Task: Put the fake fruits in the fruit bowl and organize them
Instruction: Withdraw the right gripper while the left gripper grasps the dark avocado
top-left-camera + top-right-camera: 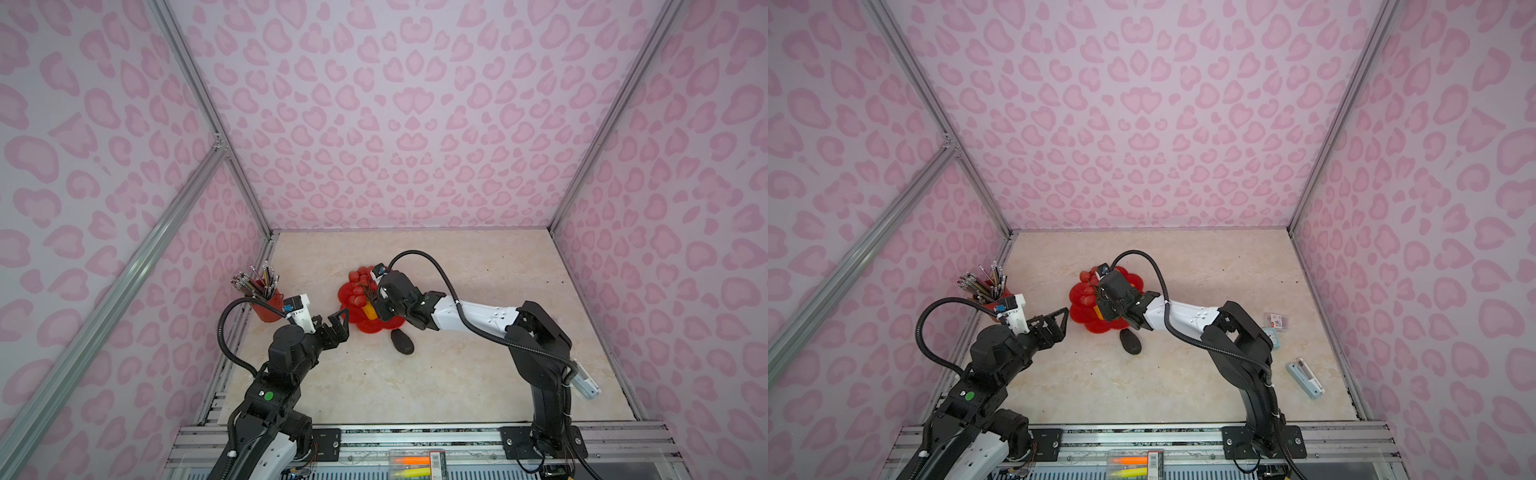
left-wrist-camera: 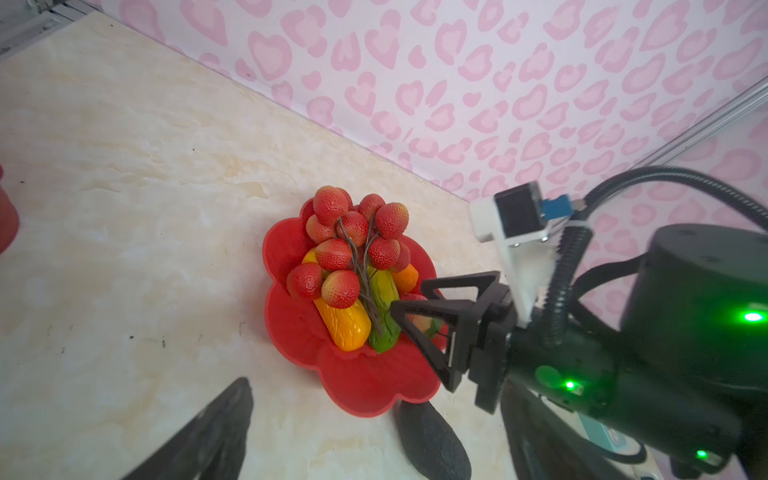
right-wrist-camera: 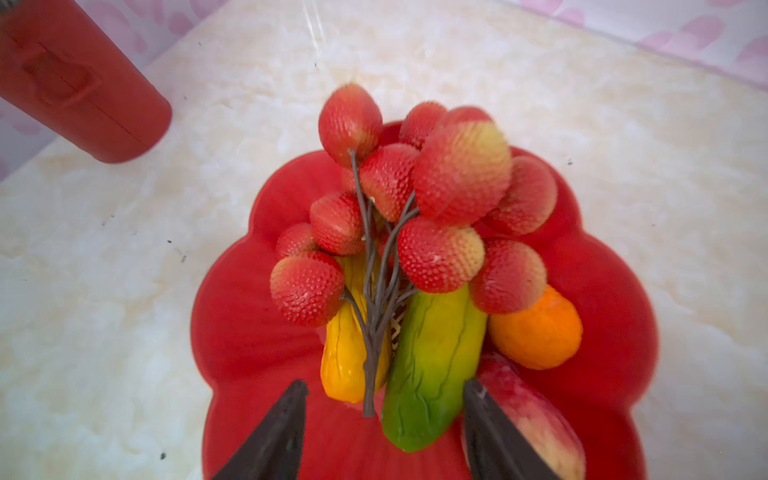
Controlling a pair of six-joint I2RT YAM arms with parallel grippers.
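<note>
Dark avocado [image 2: 432, 440] is seen on table [image 2: 124, 208] just outside fruit bowl [image 2: 374, 382] rim, on near side of & below right pincer [image 3: 386, 384], w/ jaws spread, nothing held; left pincer [image 1: 338, 328] likewise spread, empty. Judged prob. light, stiff, rough-skinned: best gripped across short axis, mid-length.

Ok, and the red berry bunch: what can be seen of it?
The red berry bunch is roughly a dozen bumpy, plastic-looking berries, red fading to yellow-green, on a branching grey-brown stem. It lies in the fruit bowl atop the yellow-orange oblong fruit and yellow-green oblong fruit, some berries overhanging the rim. The stem end sits inside the open right gripper, untouched.
</note>
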